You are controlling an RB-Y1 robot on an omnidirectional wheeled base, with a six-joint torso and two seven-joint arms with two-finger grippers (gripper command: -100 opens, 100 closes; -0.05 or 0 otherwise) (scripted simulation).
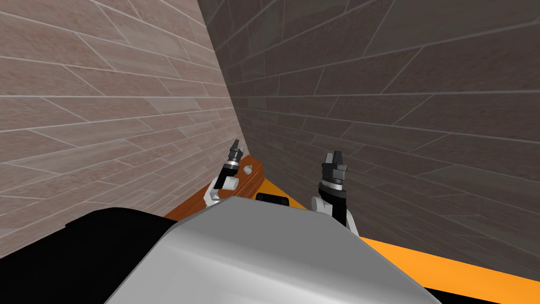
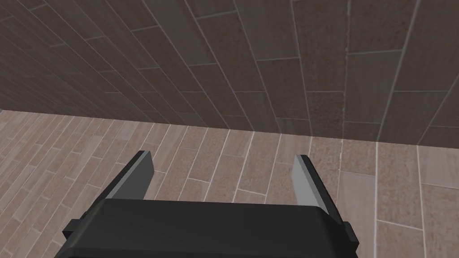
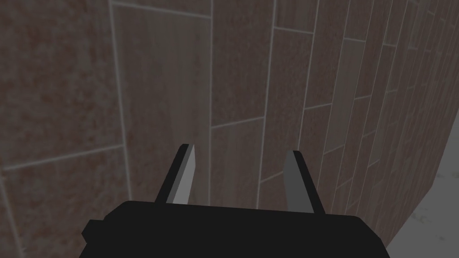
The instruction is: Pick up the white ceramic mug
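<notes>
From the head camera, the white mug [image 1: 248, 169] shows as a small pale shape standing on the top of a brown wooden piece of furniture [image 1: 252, 183] pushed into the corner where a lighter tiled wall [image 1: 105, 105] meets a darker one [image 1: 395, 95]; a bright orange surface [image 1: 448, 264] runs along below the darker wall. The left gripper [image 1: 236, 143] is raised just beside the mug and a little beyond it, pointing up towards the corner and not down at the mug, while the right gripper [image 1: 334, 154] stands well apart to the other side, over the orange surface. The mug is too small here to make out which way its handle turns. In the left wrist camera, the left gripper [image 2: 224, 159] has its two fingers [image 2: 134, 177] spread wide with nothing between them, facing the meeting of the two tiled walls. In the right wrist camera, the right gripper [image 3: 240, 154] is likewise spread and empty. As for handling, I judge the mug to be stiff, fairly light, smooth and likely slippery under thin blades, and breakable if knocked off the edge. The safest hold looks to be across the body or over the rim with one blade inside, squeezed gently. The left arm is nearest, and it would need to tip down and draw back to get the mug between its fingers
</notes>
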